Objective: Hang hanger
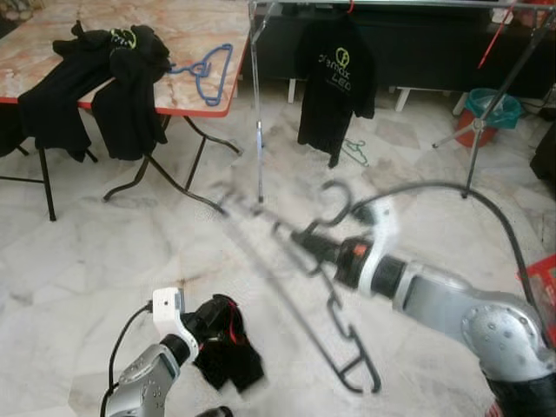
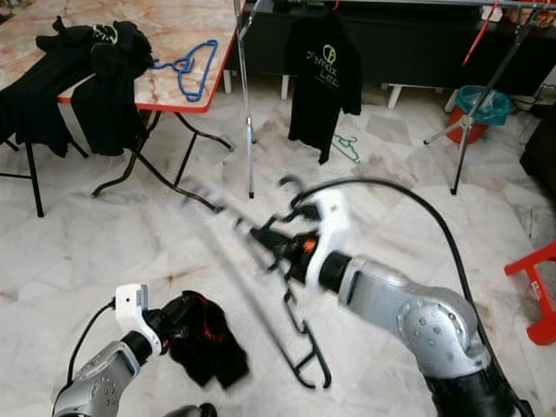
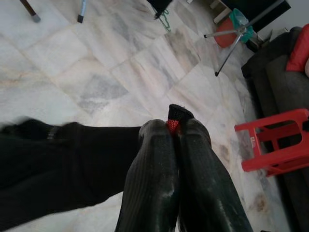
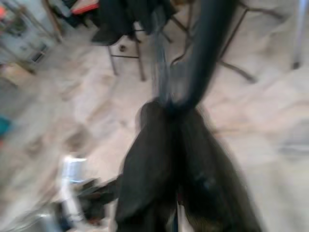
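Mid-air, thin black wire hanger, blurred.

Black T-shirt hanging on the rack: round yellow-green logo on the chest, lettering below it too blurred to read, possibly ending "LED". Black shirt at the table's front edge carries a similar yellow-green mark, unreadable. Nothing else legible.

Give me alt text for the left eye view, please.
The right gripper holds a black hanger over the marble floor, blurred by motion, while the left gripper clutches a black garment. Behind stand a clothes rack with a hung black shirt and a table.
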Robot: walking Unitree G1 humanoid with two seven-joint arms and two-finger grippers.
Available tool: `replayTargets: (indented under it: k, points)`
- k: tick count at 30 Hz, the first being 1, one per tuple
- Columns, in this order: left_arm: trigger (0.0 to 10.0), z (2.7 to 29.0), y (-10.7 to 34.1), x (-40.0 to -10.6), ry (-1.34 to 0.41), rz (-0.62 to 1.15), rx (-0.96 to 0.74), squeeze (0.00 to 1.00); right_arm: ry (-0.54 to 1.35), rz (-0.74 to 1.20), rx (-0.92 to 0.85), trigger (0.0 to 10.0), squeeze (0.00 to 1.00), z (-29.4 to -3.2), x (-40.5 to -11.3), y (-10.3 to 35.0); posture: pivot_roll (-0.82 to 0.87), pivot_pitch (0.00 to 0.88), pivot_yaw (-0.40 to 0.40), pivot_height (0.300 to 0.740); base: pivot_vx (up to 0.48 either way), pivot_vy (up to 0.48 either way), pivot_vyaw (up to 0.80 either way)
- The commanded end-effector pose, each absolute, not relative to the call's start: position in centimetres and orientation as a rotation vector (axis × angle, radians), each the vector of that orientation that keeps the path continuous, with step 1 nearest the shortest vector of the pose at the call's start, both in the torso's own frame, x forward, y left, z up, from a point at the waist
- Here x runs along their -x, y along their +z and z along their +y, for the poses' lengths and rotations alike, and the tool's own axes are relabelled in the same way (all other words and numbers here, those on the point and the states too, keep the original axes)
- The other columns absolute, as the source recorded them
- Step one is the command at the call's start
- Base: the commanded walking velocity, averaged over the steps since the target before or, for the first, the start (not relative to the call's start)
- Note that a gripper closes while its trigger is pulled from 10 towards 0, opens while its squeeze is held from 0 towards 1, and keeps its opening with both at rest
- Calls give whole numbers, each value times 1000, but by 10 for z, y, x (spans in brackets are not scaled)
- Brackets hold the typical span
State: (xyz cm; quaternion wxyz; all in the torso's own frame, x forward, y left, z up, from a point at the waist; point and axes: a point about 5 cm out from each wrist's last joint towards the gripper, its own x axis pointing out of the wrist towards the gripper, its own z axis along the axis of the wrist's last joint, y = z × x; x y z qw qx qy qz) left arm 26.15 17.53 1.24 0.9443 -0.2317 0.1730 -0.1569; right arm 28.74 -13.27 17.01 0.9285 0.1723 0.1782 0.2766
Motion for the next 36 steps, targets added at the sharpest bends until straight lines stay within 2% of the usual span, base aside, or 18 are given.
replayTargets:
  k: [1, 4, 9, 14, 17, 19, 21, 25, 28, 31, 36]
  points:
    - [10000, 177, 12, -261, -316, 357, 449, 0, 323, 373, -304, 10000, 0, -160, -304, 141, 75, 103, -32, 740, 0, 0, 0]
    - [10000, 179, 10, -261, -293, 365, 438, 0, 237, 395, -286, 10000, 0, -171, -307, 117, 74, 102, -32, 740, 0, 0, 0]
    - [10000, 187, 3, -261, -214, 393, 380, 0, 136, 465, -63, 10000, 0, -184, -302, 62, 71, 103, -31, 740, 0, 0, 0]
    - [10000, 197, -10, -253, -143, 458, 317, 0, 8, 582, -78, 10000, 0, -193, -288, 7, 66, 105, -24, 740, 0, 0, 0]
    - [10000, 210, -26, -240, -43, 540, 248, 0, -55, 642, -78, 10000, 0, -196, -272, -17, 67, 107, -22, 740, 0, 0, 0]
    - [10000, 212, -28, -238, -24, 554, 238, 0, -59, 653, -69, 10000, 0, -197, -270, -20, 67, 107, -22, 740, 0, 0, 0]
    - [10000, 226, -42, -222, 76, 633, 157, 0, -124, 715, -87, 10000, 0, -202, -256, -34, 71, 108, -21, 740, 0, 0, 0]
    - [10000, 234, -54, -204, 149, 700, 162, 0, -96, 783, -16, 10000, 0, -202, -240, -47, 65, 111, -19, 740, 0, 0, 0]
    - [10000, 236, -59, -197, 170, 723, 158, 0, -88, 794, -11, 10000, 0, -202, -235, -51, 63, 111, -20, 740, 0, 0, 0]
    - [10000, 241, -71, -177, 220, 813, 88, 0, -110, 838, 21, 10000, 0, -207, -218, -61, 60, 107, -19, 740, 0, 0, 0]
    - [10000, 239, -77, -168, 237, 844, 91, 0, -125, 863, 2, 10000, 0, -208, -208, -67, 61, 99, -20, 740, 0, 0, 0]
